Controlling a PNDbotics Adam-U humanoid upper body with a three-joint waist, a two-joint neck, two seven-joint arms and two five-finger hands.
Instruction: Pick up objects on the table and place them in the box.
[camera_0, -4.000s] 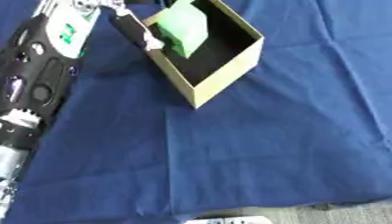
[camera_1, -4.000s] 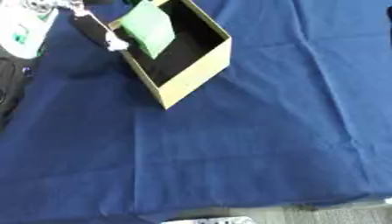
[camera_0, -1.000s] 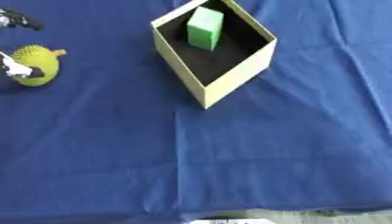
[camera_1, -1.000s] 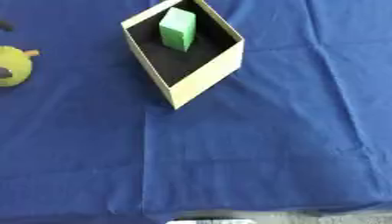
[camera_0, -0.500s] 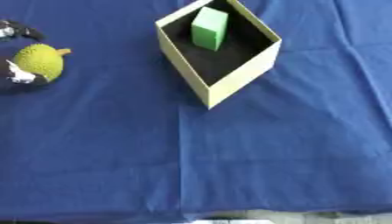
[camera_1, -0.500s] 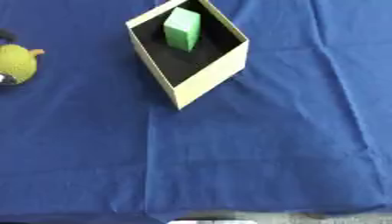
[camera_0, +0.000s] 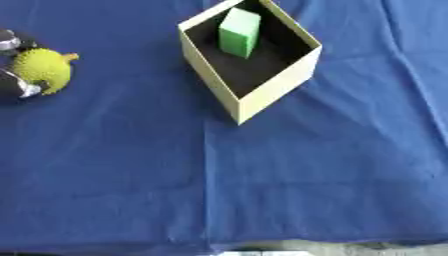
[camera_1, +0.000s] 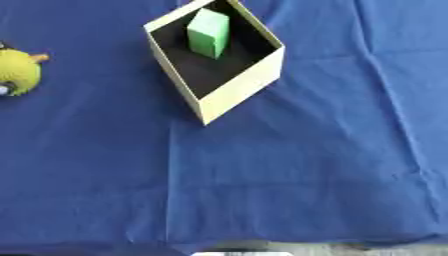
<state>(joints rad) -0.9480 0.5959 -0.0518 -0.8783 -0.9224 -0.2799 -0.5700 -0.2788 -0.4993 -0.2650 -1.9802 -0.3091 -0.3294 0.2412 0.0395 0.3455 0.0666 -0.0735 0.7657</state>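
A yellow-green spiky fruit with a short stem (camera_0: 42, 70) lies on the blue cloth at the far left. My left hand (camera_0: 19, 86) shows only at the view's left edge, with one dark and silver finger above the fruit and another below it, curled against it. An open cardboard box (camera_0: 276, 92) with a dark inside stands at the upper middle, turned cornerwise. Inside it a green block (camera_0: 238, 32) sits flat toward the far corner. My right hand shows in no view.
Blue cloth (camera_0: 262, 175) with soft creases covers the table from the box to the near edge. The cloth's front edge runs along the bottom, with a small white thing (camera_1: 241, 253) just beyond it.
Four seconds ago my left arm held the green block over the box; now the block is in the box and the hand is at the fruit. The view has shifted slightly.
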